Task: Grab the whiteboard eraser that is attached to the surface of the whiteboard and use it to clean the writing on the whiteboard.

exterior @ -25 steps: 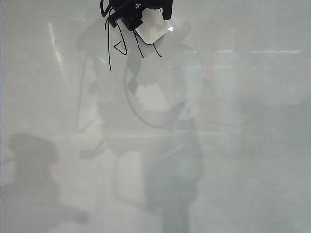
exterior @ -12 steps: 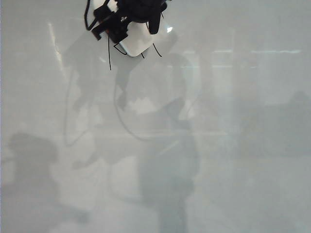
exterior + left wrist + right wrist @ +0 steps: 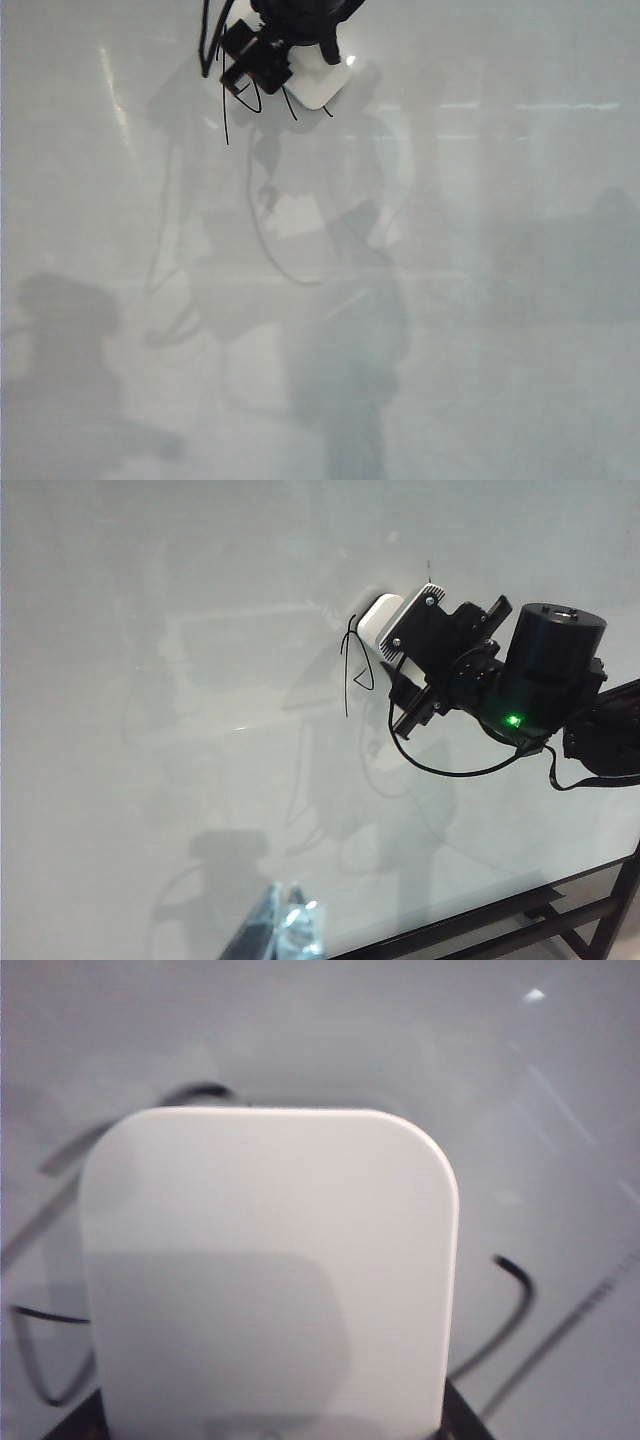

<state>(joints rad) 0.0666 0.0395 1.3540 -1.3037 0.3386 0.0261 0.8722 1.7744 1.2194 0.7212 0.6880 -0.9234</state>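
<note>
1. Since a second ago, the right gripper [image 3: 300, 55] slid its eraser left, then back right; it grips the whiteboard eraser [image 3: 322, 82] at 12 o'clock on the whiteboard [image 3: 480, 300].
2. The writing [image 3: 245, 100] pokes out at 8 o'clock; a tilted eraser could smear or miss it.
3. The left gripper [image 3: 285, 930] waits far off; its jaws are shut.

From my left wrist camera I see the right gripper [image 3: 405, 640] clamping the whiteboard eraser [image 3: 377, 626] flat against the whiteboard [image 3: 150, 680]. Black strokes of the writing [image 3: 355, 670] show just beside the eraser. The left gripper [image 3: 285, 930] hangs blurred, well apart.
</note>
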